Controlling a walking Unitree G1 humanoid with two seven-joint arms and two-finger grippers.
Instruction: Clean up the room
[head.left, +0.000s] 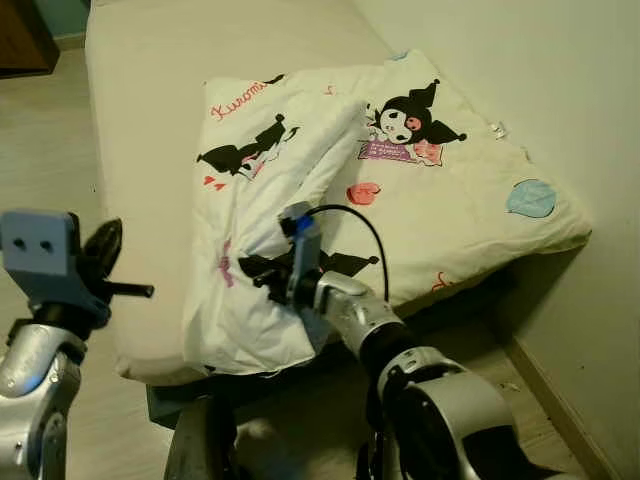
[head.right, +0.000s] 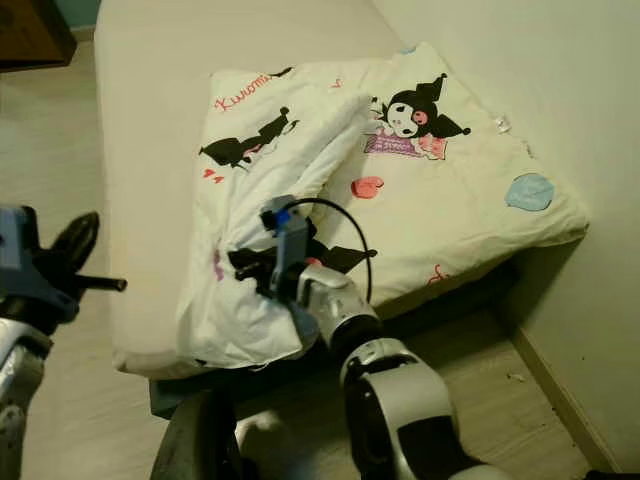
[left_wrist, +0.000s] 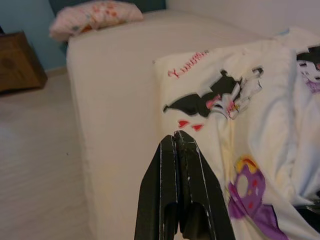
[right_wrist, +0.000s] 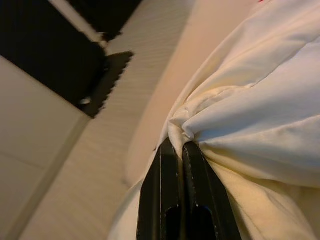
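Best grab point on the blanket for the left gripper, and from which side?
Take the blanket at its far corner beside the red lettering, coming in from the bed's open left side. That corner lies flat and single-layered near the left gripper; the right gripper already pinches the bunched near fold.

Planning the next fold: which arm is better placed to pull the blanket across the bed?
Right. The right tool is shut on the blanket; the left tool hangs shut beside the bed.
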